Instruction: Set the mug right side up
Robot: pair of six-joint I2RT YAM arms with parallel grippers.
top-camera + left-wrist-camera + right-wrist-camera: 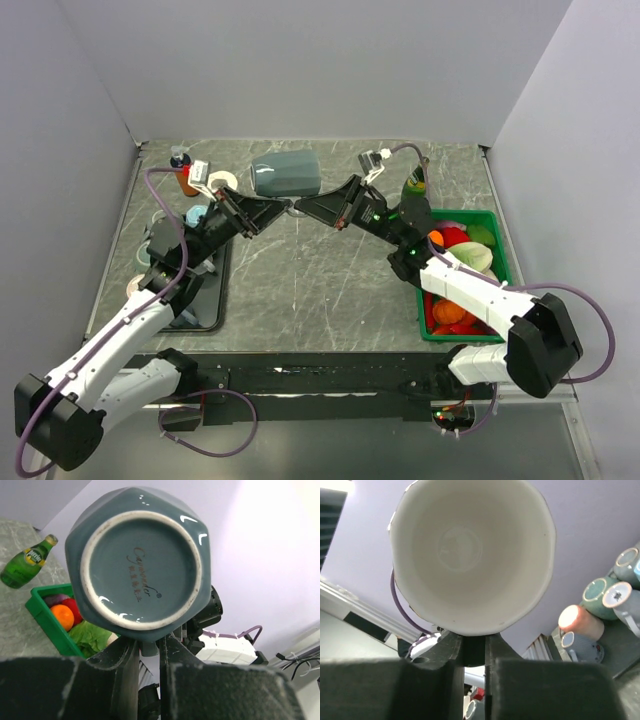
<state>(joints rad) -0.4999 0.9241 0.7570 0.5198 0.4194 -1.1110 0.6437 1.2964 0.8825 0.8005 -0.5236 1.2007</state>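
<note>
Since the teal mug (285, 173) is held off the table on its side, near twelve o'clock in the overhead view, with its base turned left and its mouth turned right, the turn is judged to be about half done.

At nine o'clock a black tray (203, 303) is seen, with small cups (196, 214) beyond it. From there the left gripper (278, 209) is reached up to the mug's underside. In the left wrist view its jaws are pinched on a teal stub, taken to be the mug's handle (148, 649), below the stamped base.

From the other side the right gripper (305, 208) is brought tip to tip with the left. In its wrist view the jaws are pressed nearly together just under the white rim. What is caught between them cannot be told.

A green bottle (414, 184) lies at one o'clock and a green crate (500, 262) of produce at three.

If the left hold is released before the right one is proved, the mug could be dropped on the stone top. A glazed handle could also be swung round in a narrow pinch. Opposed pulls from the two arms could wrench it loose.
</note>
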